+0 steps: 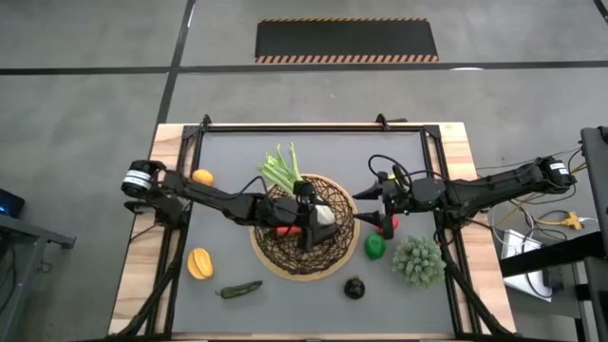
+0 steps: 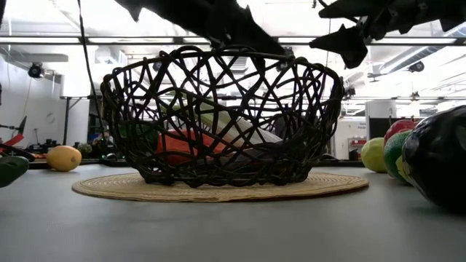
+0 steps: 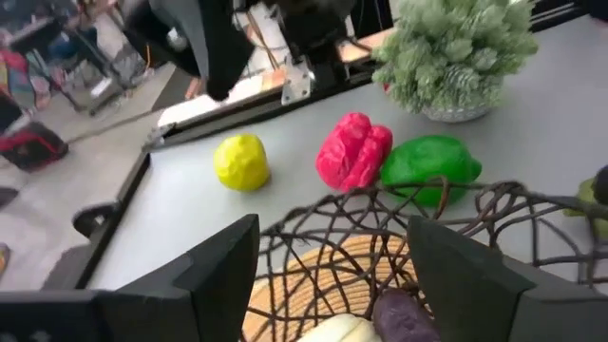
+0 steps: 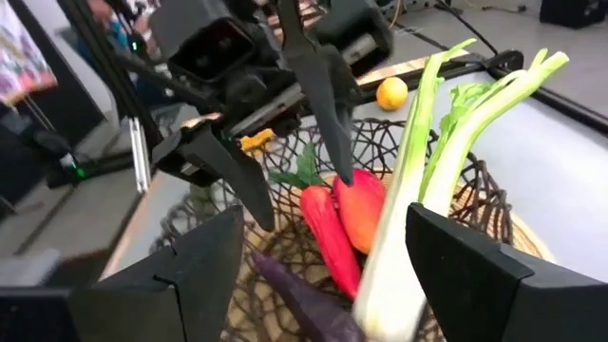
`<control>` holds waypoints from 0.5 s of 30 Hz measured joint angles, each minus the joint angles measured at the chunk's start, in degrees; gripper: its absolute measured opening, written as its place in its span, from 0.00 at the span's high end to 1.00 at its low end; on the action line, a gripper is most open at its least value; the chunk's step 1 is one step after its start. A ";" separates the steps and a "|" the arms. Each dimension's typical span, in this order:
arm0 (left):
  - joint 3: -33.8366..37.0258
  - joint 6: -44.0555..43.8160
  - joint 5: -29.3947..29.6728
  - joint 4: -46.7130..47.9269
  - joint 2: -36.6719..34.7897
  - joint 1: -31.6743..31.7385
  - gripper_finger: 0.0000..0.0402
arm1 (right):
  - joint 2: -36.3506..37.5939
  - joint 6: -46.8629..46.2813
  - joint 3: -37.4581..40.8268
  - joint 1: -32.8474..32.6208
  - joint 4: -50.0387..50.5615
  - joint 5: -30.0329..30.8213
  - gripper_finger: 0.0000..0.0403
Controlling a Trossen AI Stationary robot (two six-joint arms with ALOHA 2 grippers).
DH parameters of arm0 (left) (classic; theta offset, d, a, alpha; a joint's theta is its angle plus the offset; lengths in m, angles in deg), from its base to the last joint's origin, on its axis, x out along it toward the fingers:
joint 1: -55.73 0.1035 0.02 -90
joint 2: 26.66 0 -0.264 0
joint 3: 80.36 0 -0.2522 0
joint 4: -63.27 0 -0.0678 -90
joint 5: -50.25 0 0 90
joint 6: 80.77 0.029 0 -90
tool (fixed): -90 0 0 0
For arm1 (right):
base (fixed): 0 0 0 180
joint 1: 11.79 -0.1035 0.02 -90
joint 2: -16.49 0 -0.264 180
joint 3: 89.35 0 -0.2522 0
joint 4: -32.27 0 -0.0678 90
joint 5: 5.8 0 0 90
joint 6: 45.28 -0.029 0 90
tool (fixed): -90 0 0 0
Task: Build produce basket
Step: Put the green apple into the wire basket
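Over the middle of the desk (image 1: 228, 161), the left gripper (image 1: 306, 220) hangs above the basket (image 1: 271, 252) with its jaws spread apart and nothing between them. From the right wrist view its two dark fingers (image 4: 323, 95) point down toward the produce inside the bowl without touching it.

Inside the basket lie a leek (image 4: 408, 199), its green leaves reaching past the far rim, an orange carrot (image 4: 361, 209), a red pepper (image 4: 325, 233) and a dark purple piece (image 4: 299, 299) whose kind I cannot tell. The carrot and the white end of the leek show through the wicker in the low view.

Just beside the basket on the right arm's side, the right gripper (image 1: 362, 194) hovers with its jaws open and empty. Below it on the desk sit another red pepper (image 3: 353, 150) and a green lime (image 3: 429, 161), touching each other, with a yellow lemon (image 3: 241, 161) near them. A pale green potted plant (image 1: 418, 260) stands next to the lime, and an eggplant (image 1: 354, 287) lies near the front edge.

On the left arm's side, an orange-yellow fruit (image 1: 202, 177) sits at the back, a yellow-orange star fruit (image 1: 199, 262) lies nearer the front, and a green chili (image 1: 238, 290) rests just in front of it.
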 joint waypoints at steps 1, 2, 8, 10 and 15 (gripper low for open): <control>0.22 0.68 -0.05 0.29 -0.94 -0.20 0.38 | 0.01 -0.76 -0.26 0.02 0.02 0.00 0.32; 0.44 1.11 -0.03 0.43 -1.72 -0.46 0.38 | 0.02 -1.78 -0.55 0.00 0.07 0.01 0.32; 3.77 5.30 -0.04 0.18 -7.80 -2.11 0.38 | -0.14 -7.81 -4.80 0.02 9.68 5.29 0.32; 4.72 5.56 -0.04 0.15 -9.70 -2.38 0.38 | -0.45 -10.82 -6.78 0.04 15.80 9.28 0.32; 8.07 6.16 0.01 -2.13 -13.90 -2.37 0.38 | -0.55 -20.37 -11.00 0.15 31.23 18.73 0.32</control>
